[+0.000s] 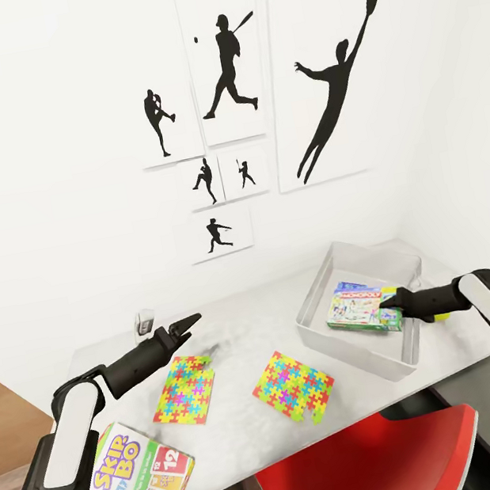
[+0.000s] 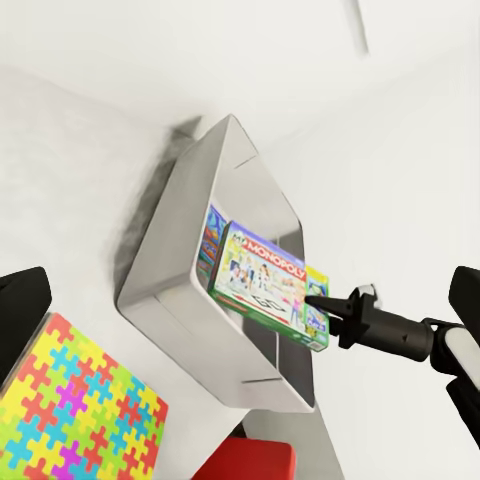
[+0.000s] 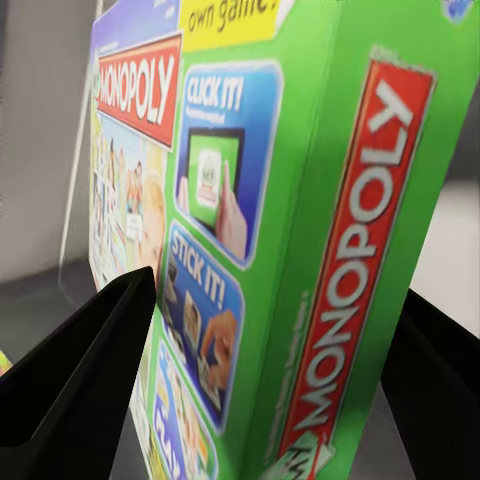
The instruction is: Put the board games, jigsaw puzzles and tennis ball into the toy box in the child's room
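The grey toy box [image 1: 317, 327] stands on the right half of the table. My right gripper [image 1: 385, 303] is shut on one end of a green Monopoly box [image 1: 358, 308], held tilted just over the toy box; its fingers [image 3: 85, 350] flank the box [image 3: 300, 200]. In the left wrist view, another colourful box edge [image 2: 209, 238] shows under the Monopoly box [image 2: 268, 280]. Two jigsaw puzzles [image 1: 186, 389] [image 1: 294, 386] lie flat mid-table. A Skip-Bo box [image 1: 143, 477] sits at the front left corner. My left gripper [image 1: 190, 321] hovers open above the left puzzle, holding nothing. A yellow-green bit [image 1: 442, 315] peeks from under my right forearm.
A red chair [image 1: 371, 460] is tucked in at the table's front edge. A small white object [image 1: 144, 320] stands at the back of the table [image 1: 243, 326] by the wall. Walls close off the back and right sides.
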You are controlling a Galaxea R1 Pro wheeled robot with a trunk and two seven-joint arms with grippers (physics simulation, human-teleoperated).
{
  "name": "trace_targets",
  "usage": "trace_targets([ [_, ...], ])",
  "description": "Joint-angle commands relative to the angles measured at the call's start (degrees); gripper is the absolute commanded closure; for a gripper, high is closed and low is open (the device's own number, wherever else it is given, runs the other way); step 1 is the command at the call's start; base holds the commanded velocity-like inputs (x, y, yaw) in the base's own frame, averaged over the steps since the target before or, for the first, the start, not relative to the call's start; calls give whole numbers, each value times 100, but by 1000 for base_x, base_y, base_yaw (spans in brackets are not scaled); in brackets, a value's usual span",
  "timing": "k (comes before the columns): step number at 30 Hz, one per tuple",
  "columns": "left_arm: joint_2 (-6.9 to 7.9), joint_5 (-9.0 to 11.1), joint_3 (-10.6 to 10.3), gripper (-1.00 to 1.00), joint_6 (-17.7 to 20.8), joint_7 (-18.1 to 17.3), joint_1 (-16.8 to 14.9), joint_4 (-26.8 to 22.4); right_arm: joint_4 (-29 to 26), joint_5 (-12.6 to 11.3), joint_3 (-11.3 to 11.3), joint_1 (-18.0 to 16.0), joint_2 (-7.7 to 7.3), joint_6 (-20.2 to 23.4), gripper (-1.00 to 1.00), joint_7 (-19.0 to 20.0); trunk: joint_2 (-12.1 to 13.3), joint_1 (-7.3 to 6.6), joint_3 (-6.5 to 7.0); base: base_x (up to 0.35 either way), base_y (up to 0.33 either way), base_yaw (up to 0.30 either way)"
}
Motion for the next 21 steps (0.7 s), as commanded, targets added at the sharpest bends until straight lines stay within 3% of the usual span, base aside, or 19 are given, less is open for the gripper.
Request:
trace_targets([
  [1,-1,-37,8,-100,26,-42,-6,3,-10,43,15,-2,0,16,100,56,-12,3,-12,0,0,0],
  [21,-1,-37,8,-100,26,-42,-7,13,-59,30,224,22,21,16,100,465,-12,3,-12,0,0,0],
])
